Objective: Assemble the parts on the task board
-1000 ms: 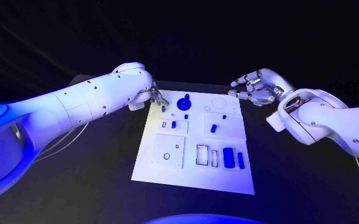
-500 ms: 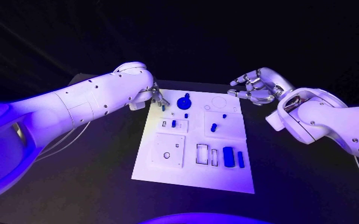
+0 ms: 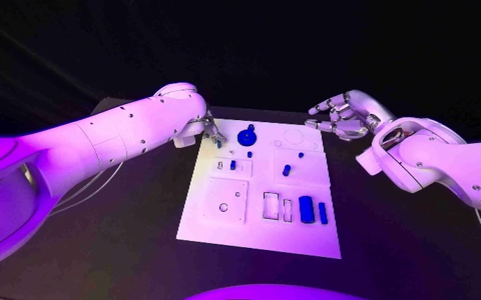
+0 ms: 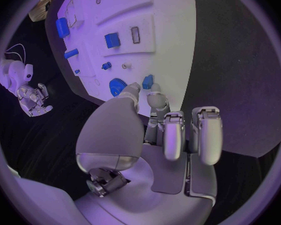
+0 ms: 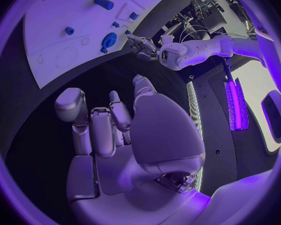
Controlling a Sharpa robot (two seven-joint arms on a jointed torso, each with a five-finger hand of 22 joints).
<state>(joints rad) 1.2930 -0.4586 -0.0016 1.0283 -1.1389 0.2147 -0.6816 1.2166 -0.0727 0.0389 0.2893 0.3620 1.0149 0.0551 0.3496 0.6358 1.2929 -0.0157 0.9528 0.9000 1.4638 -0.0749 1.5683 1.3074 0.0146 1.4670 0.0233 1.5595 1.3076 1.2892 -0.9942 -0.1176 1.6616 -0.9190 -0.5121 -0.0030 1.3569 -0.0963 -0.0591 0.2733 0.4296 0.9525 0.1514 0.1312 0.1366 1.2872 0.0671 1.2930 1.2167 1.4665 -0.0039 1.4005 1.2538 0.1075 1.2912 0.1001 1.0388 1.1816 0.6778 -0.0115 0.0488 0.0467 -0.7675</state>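
Left hand (image 3: 208, 131) at the far left corner of the task board (image 3: 256, 234), fingertips over a small blue peg (image 3: 219, 144) near the board's edge. From the left wrist view, thumb and one finger (image 4: 155, 99) still apart, just short of that peg (image 4: 147, 81); no clear contact. Blue gear-shaped part (image 3: 247, 137) just beside the hand, toward board centre. Further blue parts (image 3: 306, 210) beside the near right recesses. Right hand (image 3: 340, 119) beyond the far right corner, off the board, fingers loosely curled and apart, holding nothing. Right wrist view adds palm (image 5: 137, 140) empty, left hand (image 5: 143, 45) at the gear. Against the earlier frames: no visible shift of either hand or any part.
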